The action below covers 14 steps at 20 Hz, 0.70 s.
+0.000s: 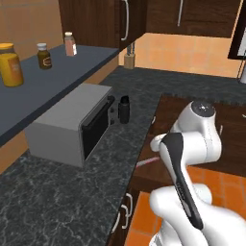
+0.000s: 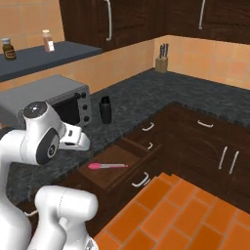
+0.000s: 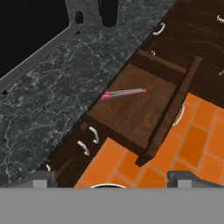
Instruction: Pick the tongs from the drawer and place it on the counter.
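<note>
Looking down through the hand camera, I am seeing the drawer [image 3: 131, 109] standing pulled out from the cabinets, with the tongs [image 3: 124, 92] lying flat on its lighter brown bottom, near the edge closest to the surface [image 3: 52, 109]. The pink handle is pointing toward the surface and the thin silvery arms are pointing away from it. My end effector [image 3: 111, 180] is hovering well above the drawer, its fingertips [image 3: 39, 178] spread wide apart and grasping nothing. From the right base camera, the tongs [image 2: 108, 166] are resting alone in the drawer [image 2: 117, 168]. A toaster oven [image 1: 72, 122] and a dark bottle [image 1: 124, 109] are sitting on the surface [image 1: 57, 202].
</note>
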Available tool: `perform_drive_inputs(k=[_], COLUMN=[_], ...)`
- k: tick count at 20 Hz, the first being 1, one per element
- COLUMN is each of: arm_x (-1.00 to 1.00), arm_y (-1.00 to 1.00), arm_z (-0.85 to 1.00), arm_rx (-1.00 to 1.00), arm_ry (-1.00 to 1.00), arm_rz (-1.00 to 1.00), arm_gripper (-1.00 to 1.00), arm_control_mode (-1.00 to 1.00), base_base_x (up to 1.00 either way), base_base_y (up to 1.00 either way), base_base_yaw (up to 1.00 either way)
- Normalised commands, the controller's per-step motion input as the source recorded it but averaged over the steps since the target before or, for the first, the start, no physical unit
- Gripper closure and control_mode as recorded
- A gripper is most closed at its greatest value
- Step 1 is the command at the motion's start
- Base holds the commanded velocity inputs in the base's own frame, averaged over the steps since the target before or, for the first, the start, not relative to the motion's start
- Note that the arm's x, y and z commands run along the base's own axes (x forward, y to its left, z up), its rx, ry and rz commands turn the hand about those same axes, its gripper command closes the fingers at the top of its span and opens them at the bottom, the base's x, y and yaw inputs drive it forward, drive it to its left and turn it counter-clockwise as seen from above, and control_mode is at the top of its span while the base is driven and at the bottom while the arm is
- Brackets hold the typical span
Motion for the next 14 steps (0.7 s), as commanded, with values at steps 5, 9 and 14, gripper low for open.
perform_drive_inputs(k=[5,9,14], arm_x=[0.86,0.96,1.0], arm_y=[-0.88,-1.0,-0.99], arm_z=[-0.81,-0.8,-0.51], arm_rx=[0.03,0.07,0.07], arm_ry=[0.17,0.24,0.25], arm_rz=[-0.24,-0.21,-0.19], arm_gripper=[-1.0,-1.0,-1.0], arm_control_mode=[-1.0,-1.0,-1.0], base_base_x=[0.0,0.0,0.0], base_base_y=[0.0,0.0,0.0], base_base_yaw=[0.0,0.0,0.0])
